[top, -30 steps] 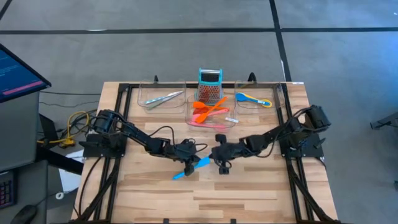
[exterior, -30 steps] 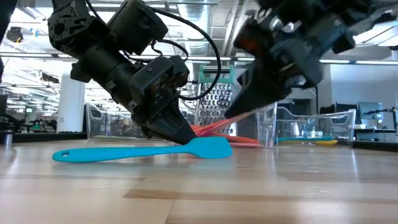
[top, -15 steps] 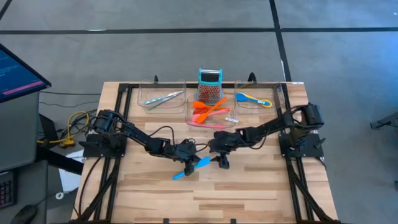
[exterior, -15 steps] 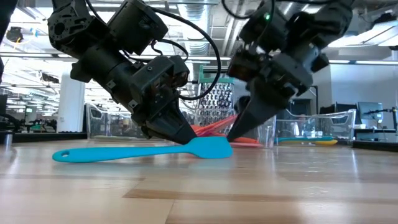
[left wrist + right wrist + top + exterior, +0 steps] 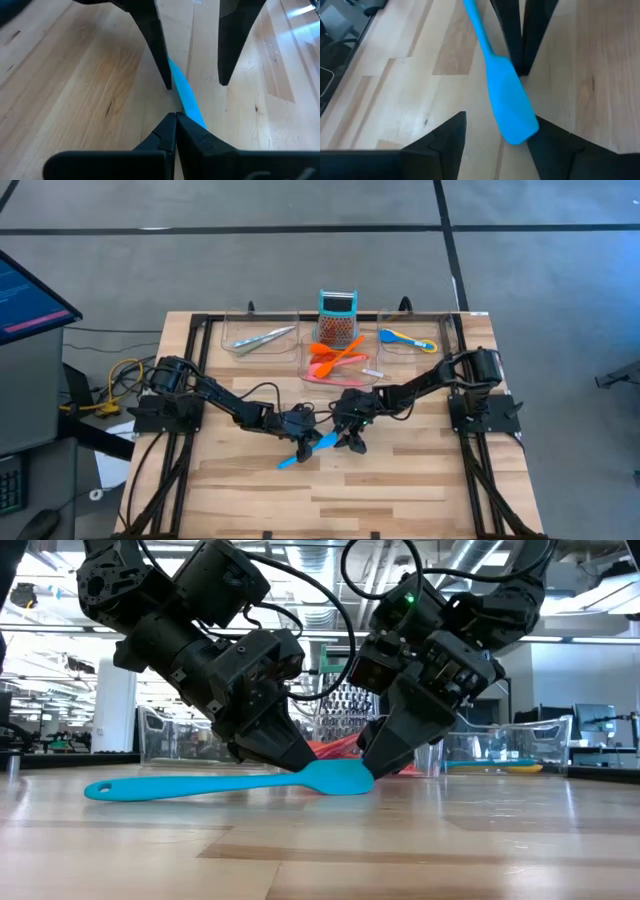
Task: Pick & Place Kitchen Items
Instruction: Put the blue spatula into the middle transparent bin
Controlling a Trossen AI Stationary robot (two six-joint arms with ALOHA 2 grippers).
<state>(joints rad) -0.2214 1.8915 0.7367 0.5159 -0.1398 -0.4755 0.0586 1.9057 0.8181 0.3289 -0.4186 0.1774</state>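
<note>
Low view showed the right claw (image 5: 372,772) spread astride the blue spatula (image 5: 225,784); it should close squarely, left claw (image 5: 300,762) pressed together alongside.

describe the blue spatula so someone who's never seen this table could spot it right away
Start at the wooden table and find where the two dark arms meet near its middle. The blue spatula lies flat on the bare wood there, between the shut left pincer and the open right pincer. It is the only utensil outside the clear trays at the back.
</note>
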